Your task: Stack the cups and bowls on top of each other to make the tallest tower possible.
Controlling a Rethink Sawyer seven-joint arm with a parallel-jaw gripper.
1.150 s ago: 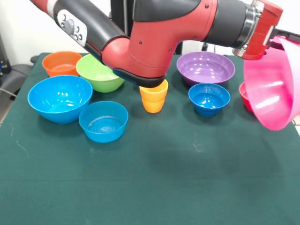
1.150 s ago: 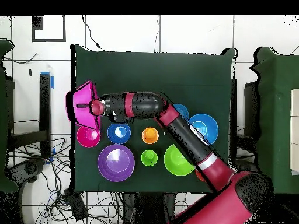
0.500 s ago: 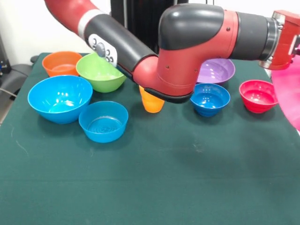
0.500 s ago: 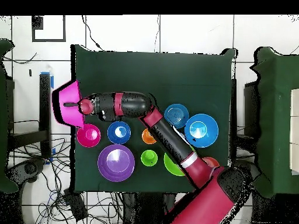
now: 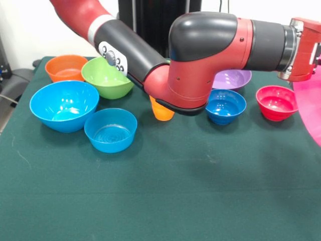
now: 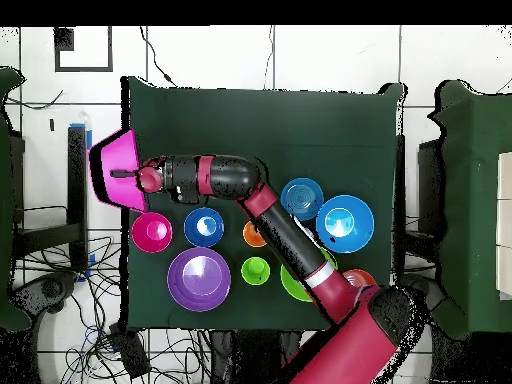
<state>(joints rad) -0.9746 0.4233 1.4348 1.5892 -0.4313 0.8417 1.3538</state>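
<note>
Your end effector point(image 6: 140, 179) grips the tilted hot pink bowl point(image 6: 115, 172) overhanging the surface point(image 6: 300, 130) edge.

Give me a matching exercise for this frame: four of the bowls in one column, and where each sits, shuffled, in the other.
Things:
1. pink bowl
2. orange bowl
3. red bowl
4. purple bowl

Places (front view):
A. on the table between the small blue bowl and the pink one
B. behind the green bowl, at the table's far left corner
C. held up past the table's edge by the claw
D. partly hidden behind the arm

Pairs: 1-C, 2-B, 3-A, 4-D
</note>
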